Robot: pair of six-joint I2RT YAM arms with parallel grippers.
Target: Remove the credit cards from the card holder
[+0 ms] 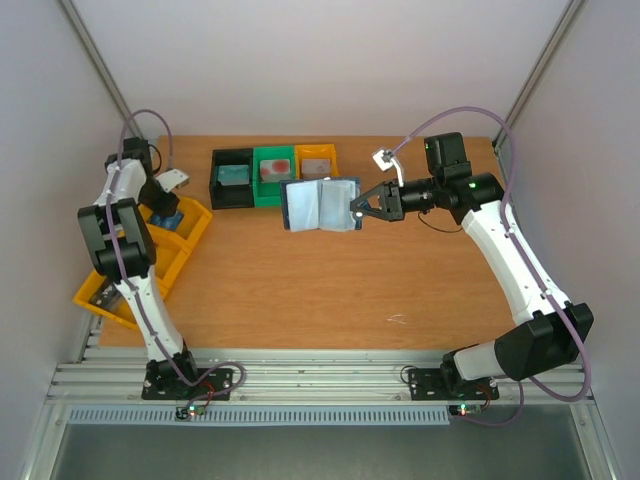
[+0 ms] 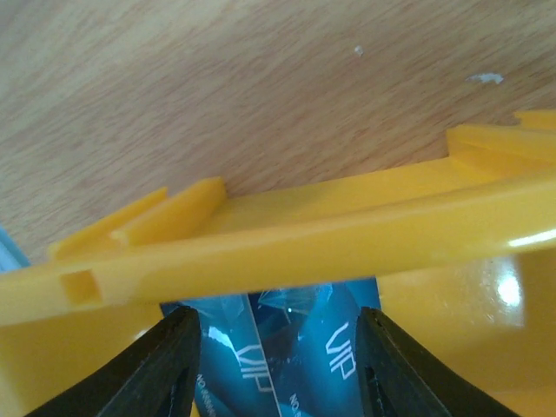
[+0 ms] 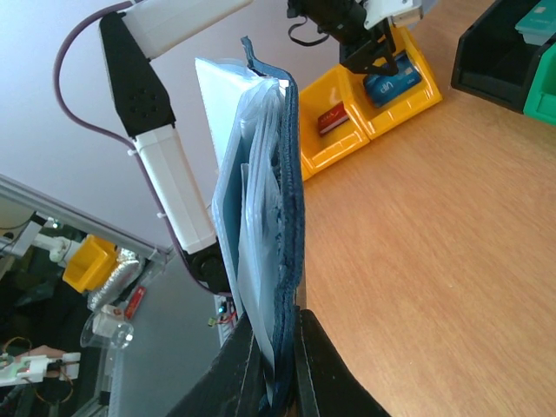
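The right gripper (image 3: 280, 352) was pressed tight on the card holder's (image 1: 318, 203) edge, holding it open and level off the surface (image 1: 330, 290), near the far edge by the coloured bins (image 1: 272, 175). At the left edge, the left gripper (image 2: 278, 365) stood spread inside the yellow bin (image 2: 347, 234), a blue credit card (image 2: 304, 347) lying between its fingers.

Robotics laboratory test cell. A wooden tabletop (image 1: 300, 290) was enclosed by pale panels (image 1: 320, 60) set in metal struts (image 1: 95, 55). A left arm (image 1: 120, 225) and a right arm (image 1: 515, 265), trailing cables, were bolted to slotted aluminium rails (image 1: 320, 378). Coloured plastic bins (image 1: 217, 180) were laid out on the tabletop, and loose equipment (image 3: 100, 291) was seen cluttered beyond the enclosure.
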